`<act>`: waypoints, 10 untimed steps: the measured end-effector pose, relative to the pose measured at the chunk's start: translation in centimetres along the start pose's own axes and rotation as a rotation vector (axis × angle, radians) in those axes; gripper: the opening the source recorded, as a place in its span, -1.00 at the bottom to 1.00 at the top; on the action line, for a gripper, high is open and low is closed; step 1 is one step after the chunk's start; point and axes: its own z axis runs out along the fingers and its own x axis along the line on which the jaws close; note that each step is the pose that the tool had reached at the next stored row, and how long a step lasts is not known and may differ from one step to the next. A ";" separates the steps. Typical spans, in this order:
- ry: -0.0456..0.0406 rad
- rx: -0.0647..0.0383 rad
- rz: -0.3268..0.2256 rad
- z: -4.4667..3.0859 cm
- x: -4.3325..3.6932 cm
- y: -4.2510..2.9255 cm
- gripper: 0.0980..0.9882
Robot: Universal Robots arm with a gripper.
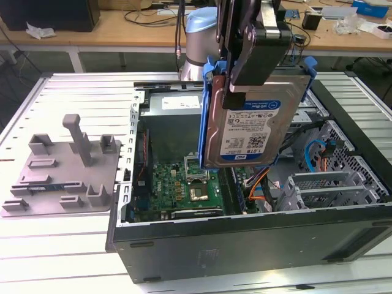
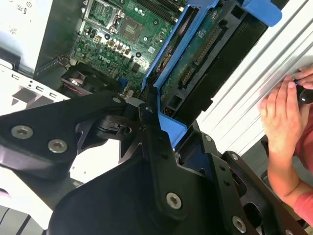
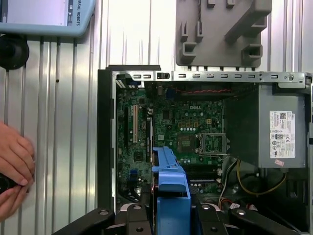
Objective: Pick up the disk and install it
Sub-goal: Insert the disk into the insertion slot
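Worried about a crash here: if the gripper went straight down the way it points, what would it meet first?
Likely the motherboard inside the open computer case. The disk held in the gripper hangs lowest, so its bottom edge would touch first. Depth is uncertain.

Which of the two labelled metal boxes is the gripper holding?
The disk with blue rails, held upright above the motherboard; the power supply sits inside the computer case.
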 end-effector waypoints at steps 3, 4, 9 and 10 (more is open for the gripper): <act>0.0000 0.001 0.000 0.00 0.02 -0.19 -0.39; 0.0000 0.001 0.000 -0.01 0.02 -0.26 -0.39; -0.0001 0.002 0.000 -0.02 0.08 -0.81 -0.39; 0.0001 0.002 0.000 -0.03 0.09 -0.95 -0.39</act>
